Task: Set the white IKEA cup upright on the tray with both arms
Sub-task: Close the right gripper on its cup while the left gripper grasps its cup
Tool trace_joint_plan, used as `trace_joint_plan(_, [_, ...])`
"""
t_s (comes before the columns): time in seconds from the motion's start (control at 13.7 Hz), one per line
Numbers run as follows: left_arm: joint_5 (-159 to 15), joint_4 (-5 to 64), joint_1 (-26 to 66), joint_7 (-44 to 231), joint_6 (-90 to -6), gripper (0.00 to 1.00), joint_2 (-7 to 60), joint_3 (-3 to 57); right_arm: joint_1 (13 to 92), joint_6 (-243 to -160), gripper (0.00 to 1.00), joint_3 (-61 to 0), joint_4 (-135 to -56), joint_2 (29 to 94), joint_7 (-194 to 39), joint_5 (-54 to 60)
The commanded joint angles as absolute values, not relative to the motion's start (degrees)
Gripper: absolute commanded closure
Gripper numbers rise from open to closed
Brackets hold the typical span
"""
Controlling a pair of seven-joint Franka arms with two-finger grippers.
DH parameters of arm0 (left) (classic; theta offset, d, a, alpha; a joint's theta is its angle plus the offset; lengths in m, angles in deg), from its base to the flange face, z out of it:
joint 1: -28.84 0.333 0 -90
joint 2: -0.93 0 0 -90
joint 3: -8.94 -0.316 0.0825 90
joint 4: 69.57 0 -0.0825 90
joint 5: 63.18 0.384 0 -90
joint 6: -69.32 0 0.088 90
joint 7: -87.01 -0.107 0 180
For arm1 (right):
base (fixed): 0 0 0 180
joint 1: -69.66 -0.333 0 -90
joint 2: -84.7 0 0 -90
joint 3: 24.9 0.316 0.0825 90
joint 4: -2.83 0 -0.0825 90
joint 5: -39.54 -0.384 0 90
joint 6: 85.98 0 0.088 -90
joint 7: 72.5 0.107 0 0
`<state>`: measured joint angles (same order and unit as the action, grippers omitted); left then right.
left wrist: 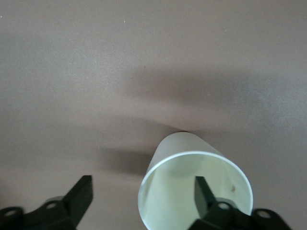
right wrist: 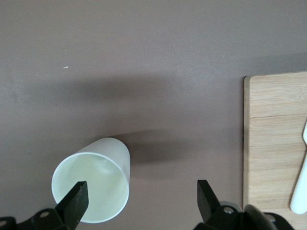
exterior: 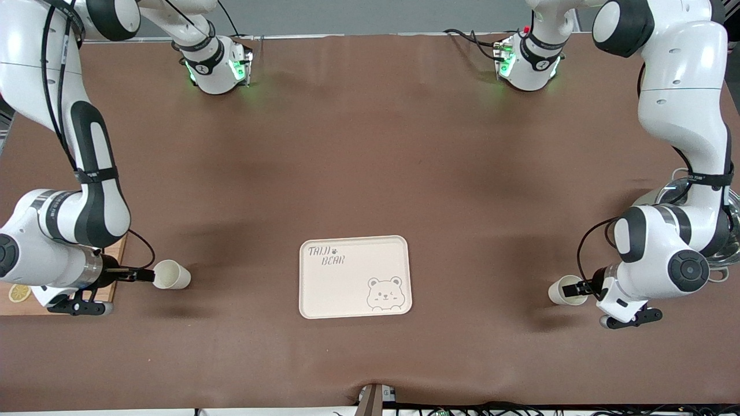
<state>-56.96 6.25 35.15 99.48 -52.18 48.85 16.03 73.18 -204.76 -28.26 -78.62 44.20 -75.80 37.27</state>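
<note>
The cream rectangular tray with rounded corners and a raised rim (exterior: pixel 347 289), printed "TAIJI BEAR" with a bear-face outline, is lying flat on the brown table cloth (exterior: pixel 370 162) at mid-table, nearest the front camera. Nothing is resting on it.

Toward the right arm's end from the tray, well apart from it, a white tapered plastic cup (exterior: pixel 171 274) is standing upright, mouth facing up. That gripper is sitting low at the cup's mouth with its fingers spread wide. In the right wrist view one fingertip (right wrist: pixel 79 189) is overlapping the cup's rim (right wrist: pixel 91 189) and the other is standing well clear of the cup.

Toward the left arm's end from the tray, also well apart, a second white tapered cup (exterior: pixel 562 290) is standing likewise, mouth facing up. The left gripper's fingers are spread too. One fingertip (left wrist: pixel 201 187) is showing inside the cup's mouth (left wrist: pixel 192 191) and the other is outside, not touching.

A light wooden cutting board (exterior: pixel 63 300) carrying a lemon slice (exterior: pixel 19 293) is lying under the right arm. A round metal bowl (exterior: pixel 729 242) is sitting under the left arm, a little farther from the front camera than the tray.
</note>
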Motion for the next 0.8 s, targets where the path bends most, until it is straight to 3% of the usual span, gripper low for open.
trace_joint_plan(0.0, [-55.9,5.8,35.3,99.0,-52.4,0.49,48.6,16.1,73.2,-205.4,0.0,-28.2,-77.9,42.3,-75.4,36.7])
trace_joint_plan(0.51, [-56.2,5.7,34.8,100.1,-52.4,0.95,48.0,16.1,72.2,-206.4,0.0,-28.2,-78.0,40.7,-75.3,36.8])
trace_joint_plan(0.58, [-56.2,5.6,34.8,100.1,-52.4,1.0,48.0,16.1,72.2,-206.9,0.0,-28.2,-78.0,40.4,-75.3,36.8])
trace_joint_plan(0.73, [-56.1,5.3,34.7,100.0,-52.4,1.0,47.1,16.4,72.3,-208.0,0.0,-28.2,-78.0,39.6,-75.2,36.8])
